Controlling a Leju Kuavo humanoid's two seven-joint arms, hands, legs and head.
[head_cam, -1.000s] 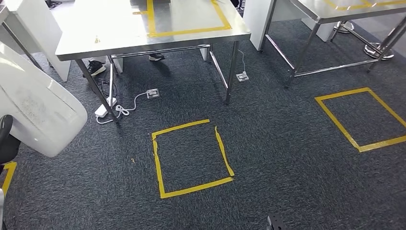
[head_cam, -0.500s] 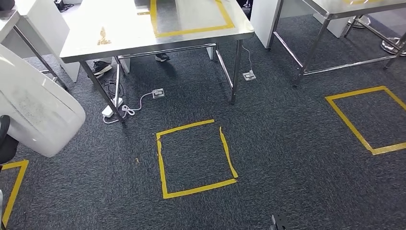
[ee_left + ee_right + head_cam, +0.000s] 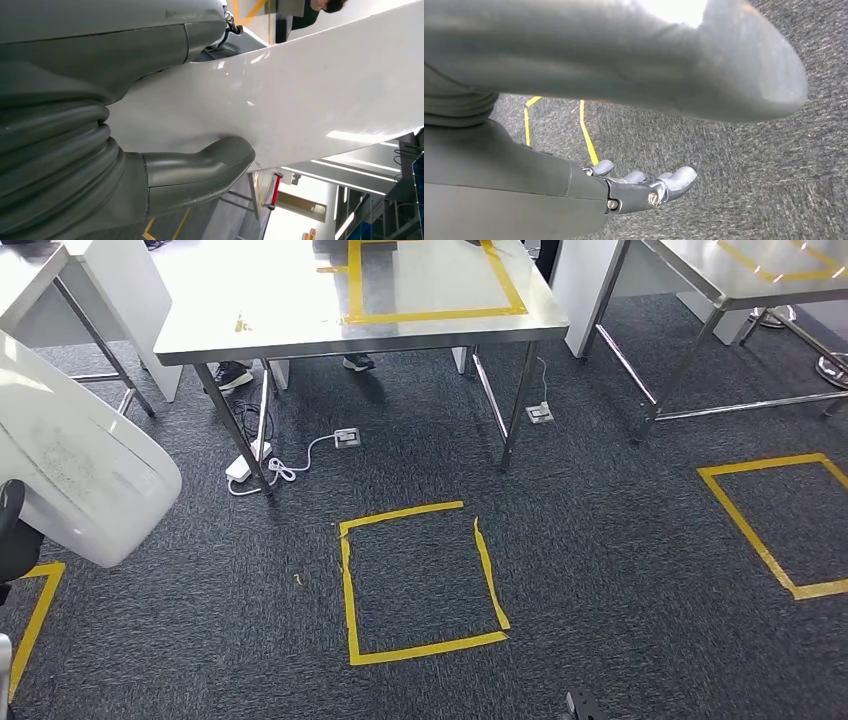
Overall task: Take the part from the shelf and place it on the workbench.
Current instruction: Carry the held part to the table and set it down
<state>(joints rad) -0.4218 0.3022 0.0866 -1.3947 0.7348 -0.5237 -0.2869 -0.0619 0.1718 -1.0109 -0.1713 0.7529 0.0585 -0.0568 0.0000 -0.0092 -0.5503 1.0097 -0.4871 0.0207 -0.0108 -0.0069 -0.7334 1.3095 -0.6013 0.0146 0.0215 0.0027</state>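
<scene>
Camera has swung since the earlier frame: whole floor scene slides right and down, workbench (image 3: 300,325) looms nearer. Far left, large white part (image 3: 75,475) rides in left hand (image 3: 150,175), thumb pressed on its glossy face. Centre, yellow tape square (image 3: 420,580) on carpet. Right hand (image 3: 644,187) hangs empty, fingers extended.

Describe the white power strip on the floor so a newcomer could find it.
Start at the steel table with the yellow tape rectangle. By its front left leg lies the power strip, white with a coiled cord, unlike the grey floor sockets nearby.
</scene>
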